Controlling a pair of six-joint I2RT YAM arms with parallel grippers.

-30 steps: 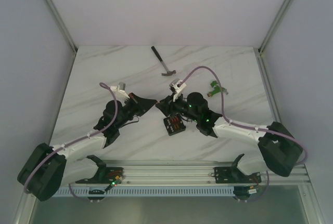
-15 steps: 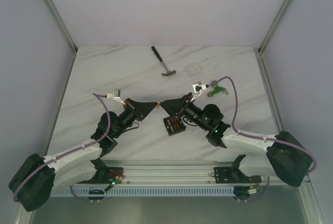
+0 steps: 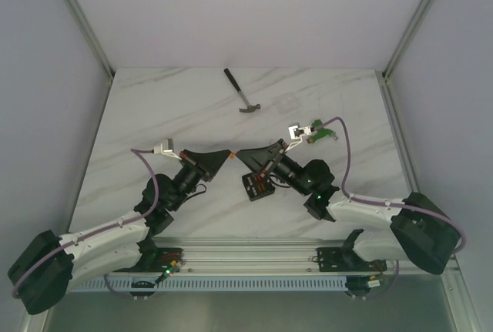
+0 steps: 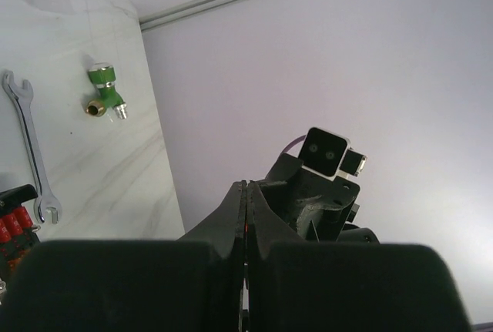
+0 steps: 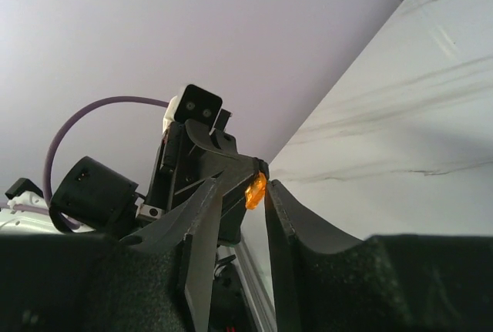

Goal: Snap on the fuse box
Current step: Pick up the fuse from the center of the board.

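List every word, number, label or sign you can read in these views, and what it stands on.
No text can be read in any view.
fuse box: any print inside is too small to read.
orange fuse: blurred, no number legible.
wrench, hammer, green fitting: no marks show.

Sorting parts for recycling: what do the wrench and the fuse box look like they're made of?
The wrench: bright silvery metal, probably steel, with a polished sheen along the shaft. The fuse box: matt black housing, likely moulded plastic; its fuses are glossy red, which looks like plastic too.
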